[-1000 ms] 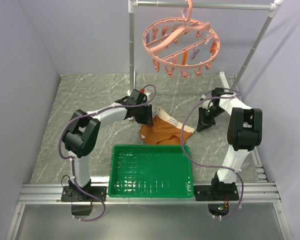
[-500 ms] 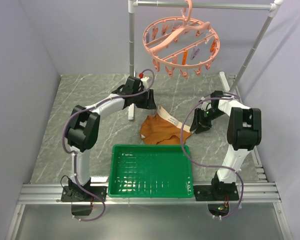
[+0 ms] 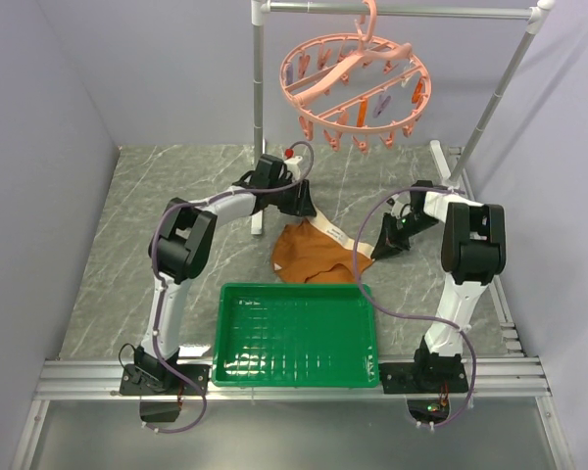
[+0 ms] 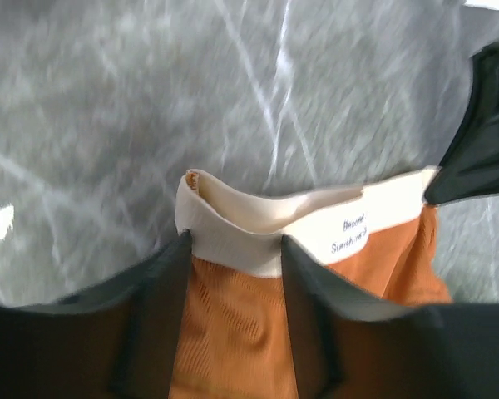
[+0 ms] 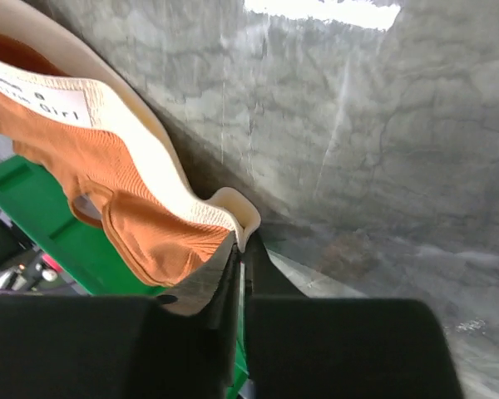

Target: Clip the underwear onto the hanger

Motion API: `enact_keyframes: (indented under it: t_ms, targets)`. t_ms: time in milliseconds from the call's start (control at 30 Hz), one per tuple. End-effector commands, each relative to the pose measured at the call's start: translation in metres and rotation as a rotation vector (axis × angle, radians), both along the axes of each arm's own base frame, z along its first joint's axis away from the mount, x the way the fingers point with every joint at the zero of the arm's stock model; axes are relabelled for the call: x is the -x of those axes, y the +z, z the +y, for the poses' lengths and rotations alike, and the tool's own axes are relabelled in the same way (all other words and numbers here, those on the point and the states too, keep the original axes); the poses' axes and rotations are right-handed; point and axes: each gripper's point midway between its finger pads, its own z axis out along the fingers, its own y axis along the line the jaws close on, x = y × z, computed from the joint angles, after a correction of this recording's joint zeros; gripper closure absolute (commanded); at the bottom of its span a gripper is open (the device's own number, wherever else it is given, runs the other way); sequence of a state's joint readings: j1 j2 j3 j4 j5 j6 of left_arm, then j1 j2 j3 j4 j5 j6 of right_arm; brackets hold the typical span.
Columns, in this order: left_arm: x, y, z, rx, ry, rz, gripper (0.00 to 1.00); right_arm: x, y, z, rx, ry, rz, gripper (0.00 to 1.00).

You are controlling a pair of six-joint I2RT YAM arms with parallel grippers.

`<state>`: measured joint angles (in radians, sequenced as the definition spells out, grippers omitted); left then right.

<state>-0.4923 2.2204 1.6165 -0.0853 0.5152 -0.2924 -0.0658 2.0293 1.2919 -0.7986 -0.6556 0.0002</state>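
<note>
The rust-orange underwear (image 3: 309, 257) with its cream waistband lies on the marble table just behind the green tray. My left gripper (image 3: 302, 203) is closing on the waistband's left end; in the left wrist view the waistband (image 4: 233, 216) folds over between my fingertips (image 4: 170, 274). My right gripper (image 3: 375, 247) is shut on the waistband's right end, pinched flat between the jaws in the right wrist view (image 5: 243, 241), with orange fabric (image 5: 141, 224) hanging left of it. The salmon-pink ring hanger (image 3: 358, 83) with its clothespins hangs from the rack bar, above and behind both grippers.
A green mesh tray (image 3: 294, 290) sits at the near edge, directly in front of the underwear. The grey rack's left post (image 3: 259, 117) stands just behind my left gripper and its right post (image 3: 495, 103) slants up at the right. Lilac walls close in both sides.
My left gripper has moved back and a little right. My right gripper has moved left and down to the waistband's right end.
</note>
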Motion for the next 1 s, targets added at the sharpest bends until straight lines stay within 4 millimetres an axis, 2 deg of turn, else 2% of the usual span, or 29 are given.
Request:
enact_keyframes:
  t_ms: [0, 33, 133, 167, 233, 267, 333, 400, 500, 633, 767, 833, 900, 933, 967]
  targets:
    - [-0.018, 0.022, -0.018, 0.083, -0.039, -0.08, 0.54, -0.024, 0.007, -0.001, 0.006, 0.009, -0.098, 0.98]
    - [-0.021, 0.022, -0.018, 0.087, -0.035, -0.076, 0.7, -0.027, 0.01, -0.001, 0.01, 0.009, -0.115, 1.0]
    - [-0.027, 0.033, -0.017, 0.104, -0.021, -0.08, 1.0, -0.04, 0.026, -0.007, 0.037, -0.003, -0.196, 1.0]
    - [-0.029, 0.045, -0.012, 0.12, 0.0, -0.087, 1.0, -0.045, 0.036, -0.011, 0.052, -0.011, -0.237, 1.0]
    - [-0.031, 0.058, -0.004, 0.13, 0.019, -0.094, 1.0, -0.054, 0.05, -0.014, 0.06, -0.017, -0.298, 1.0]
    - [-0.03, 0.072, 0.0, 0.138, 0.027, -0.115, 1.0, -0.058, 0.057, -0.016, 0.07, -0.021, -0.324, 1.0]
    - [-0.03, 0.085, 0.009, 0.136, 0.055, -0.136, 1.0, -0.064, 0.078, -0.018, 0.086, -0.025, -0.395, 1.0]
    - [-0.023, 0.1, 0.019, 0.142, 0.099, -0.136, 1.0, -0.066, 0.094, -0.02, 0.104, -0.028, -0.445, 1.0]
    - [-0.009, 0.113, 0.03, 0.147, 0.151, -0.121, 1.0, -0.066, 0.104, -0.027, 0.149, -0.016, -0.477, 1.0]
    - [-0.001, 0.107, 0.037, 0.144, 0.23, -0.051, 1.0, -0.076, 0.097, -0.033, 0.186, -0.011, -0.466, 1.0]
    - [-0.011, 0.089, 0.035, 0.126, 0.26, -0.017, 1.0, -0.093, 0.072, -0.037, 0.201, -0.033, -0.434, 1.0]
    - [-0.019, 0.081, 0.03, 0.131, 0.252, -0.014, 0.99, -0.105, 0.07, -0.037, 0.2, -0.047, -0.441, 1.0]
    - [-0.026, 0.076, 0.028, 0.128, 0.256, -0.014, 0.89, -0.118, 0.065, -0.042, 0.222, -0.057, -0.461, 1.0]
    - [-0.031, 0.072, 0.03, 0.122, 0.268, -0.016, 0.74, -0.122, 0.064, -0.042, 0.223, -0.081, -0.456, 1.0]
    - [-0.035, 0.07, 0.029, 0.117, 0.279, -0.024, 0.67, -0.125, 0.064, -0.043, 0.229, -0.085, -0.457, 1.0]
